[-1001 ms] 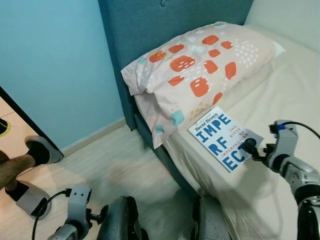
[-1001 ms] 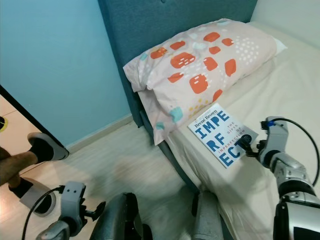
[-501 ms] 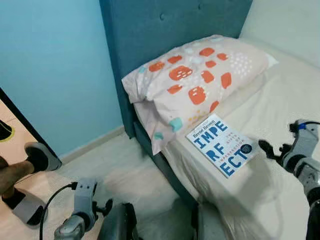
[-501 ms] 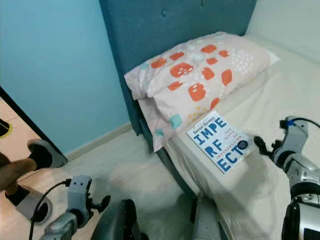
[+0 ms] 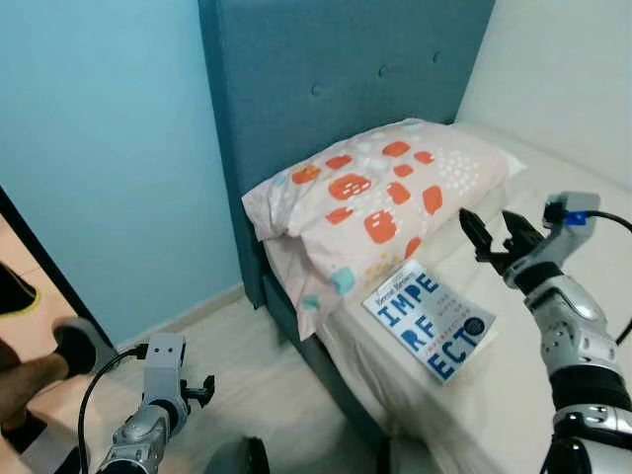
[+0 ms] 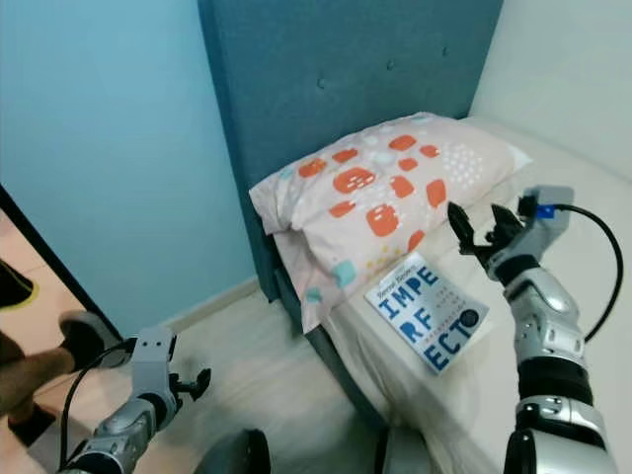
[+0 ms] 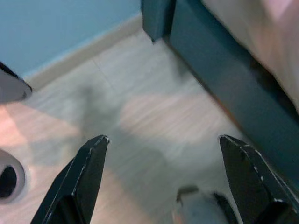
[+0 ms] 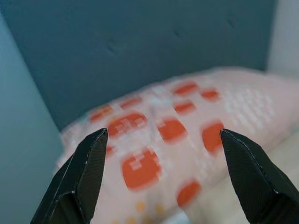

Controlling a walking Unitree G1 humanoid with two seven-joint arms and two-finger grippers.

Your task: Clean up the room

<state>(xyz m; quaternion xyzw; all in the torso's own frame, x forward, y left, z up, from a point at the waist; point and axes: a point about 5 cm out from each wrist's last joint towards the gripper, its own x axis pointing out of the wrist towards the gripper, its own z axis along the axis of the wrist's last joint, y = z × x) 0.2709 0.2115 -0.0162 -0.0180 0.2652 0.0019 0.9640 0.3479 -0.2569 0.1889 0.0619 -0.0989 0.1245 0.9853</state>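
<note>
White-and-blue book [image 5: 430, 312] lies flat on the bed [image 5: 553, 415] near the edge, just below the orange-patterned pillow [image 5: 380, 193], nothing touching it. Right gripper [image 5: 499, 235] was at the book's right edge a second ago; it is now lifted clear, hanging above the sheet between book and pillow, fingers spread wide and empty, aimed at the pillow in the right wrist view. Head camera has also tilted up, so most of the apparent shift is view motion, not the book. Likely reading: book was just set down or let go, and the pillow could be the next target, though I can't confirm. Left gripper [image 5: 193, 390] idle low over the wood floor [image 7: 140, 107], fingers parted, empty. A person's leg and shoe [image 5: 84, 346] at left by the doorway.
</note>
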